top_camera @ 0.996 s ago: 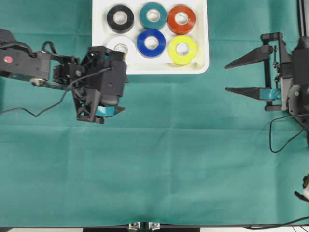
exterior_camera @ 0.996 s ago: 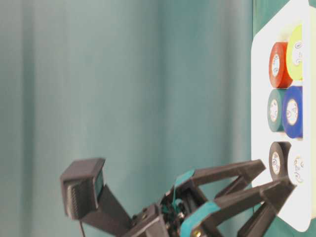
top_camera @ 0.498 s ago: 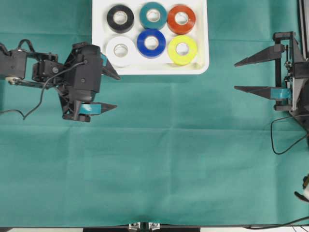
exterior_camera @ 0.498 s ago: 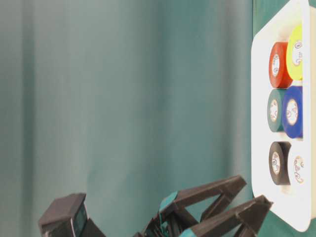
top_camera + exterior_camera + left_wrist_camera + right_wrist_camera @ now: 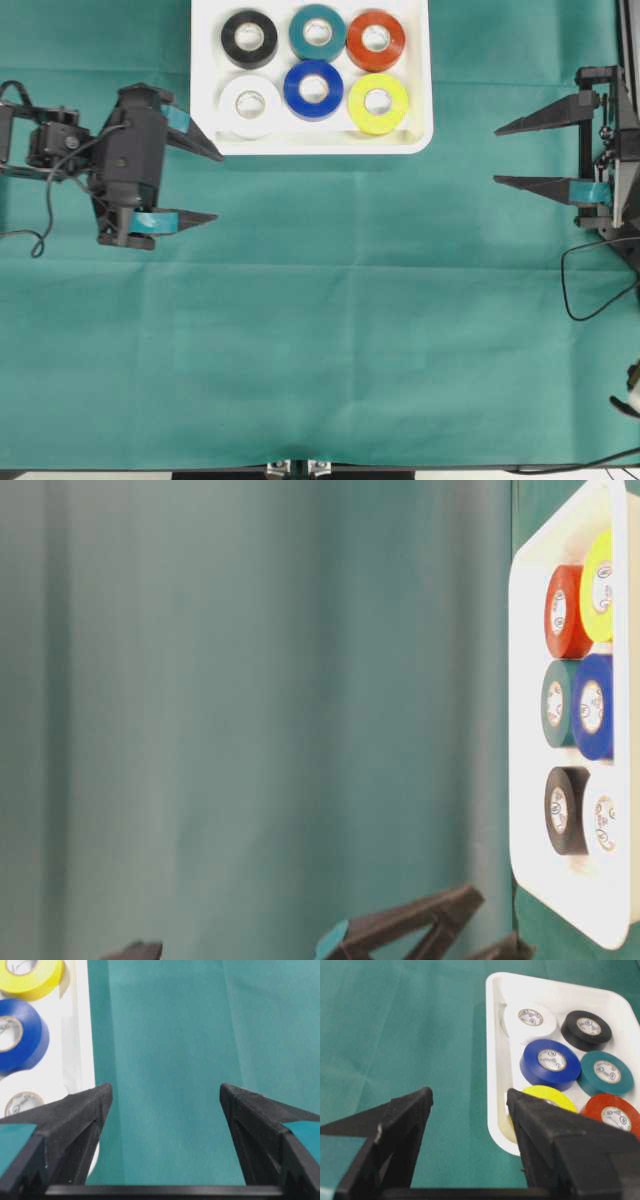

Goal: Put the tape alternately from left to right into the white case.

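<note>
Overhead: the left gripper [image 5: 212, 186] has withdrawn leftward from the shallow white rectangular plastic case [image 5: 207, 75], jaws apart (empty). Six round tape rolls [image 5: 313, 88] fill it. Right wrist view: the right gripper [image 5: 469, 1101] gapes, near the case's corner.

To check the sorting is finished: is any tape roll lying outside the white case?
No, all six rolls sit inside the white case, and only bare green cloth surrounds it.

Green cloth [image 5: 330, 330] lying bare btwn both arms, wide room to pass. White case [image 5: 205, 100] sitting at far edge, packed w/ six tape rolls [image 5: 313, 88], no free slot. Left gripper [image 5: 205, 185] standing just beside case corner.
</note>
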### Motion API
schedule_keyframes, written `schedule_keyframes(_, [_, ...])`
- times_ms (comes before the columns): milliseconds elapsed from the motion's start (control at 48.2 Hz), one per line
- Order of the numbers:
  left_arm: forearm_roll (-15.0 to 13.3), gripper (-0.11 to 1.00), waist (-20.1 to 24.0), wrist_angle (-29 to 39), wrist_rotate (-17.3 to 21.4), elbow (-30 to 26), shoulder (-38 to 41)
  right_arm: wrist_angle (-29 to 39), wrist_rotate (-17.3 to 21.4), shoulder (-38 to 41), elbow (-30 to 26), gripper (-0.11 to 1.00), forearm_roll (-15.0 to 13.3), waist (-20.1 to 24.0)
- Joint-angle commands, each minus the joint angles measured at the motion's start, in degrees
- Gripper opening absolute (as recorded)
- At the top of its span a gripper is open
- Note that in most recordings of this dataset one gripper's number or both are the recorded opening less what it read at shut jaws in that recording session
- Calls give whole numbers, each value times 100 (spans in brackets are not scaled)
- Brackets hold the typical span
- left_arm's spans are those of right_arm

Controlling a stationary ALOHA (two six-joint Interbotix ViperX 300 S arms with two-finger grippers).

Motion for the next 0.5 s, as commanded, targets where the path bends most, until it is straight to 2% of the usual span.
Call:
schedule_keyframes(0, [-9, 81, 26, -193, 0, 123, -264, -18, 18, -9, -44, 68, 9, 9])
schedule_keyframes(249, [-9, 81, 70, -765, -9, 729, -870, 18, 18, -88, -9, 68, 9, 9])
schedule_keyframes(477, [-9, 81, 229, -861, -9, 1160, -1371, 79, 18, -141, 0, 68, 18, 9])
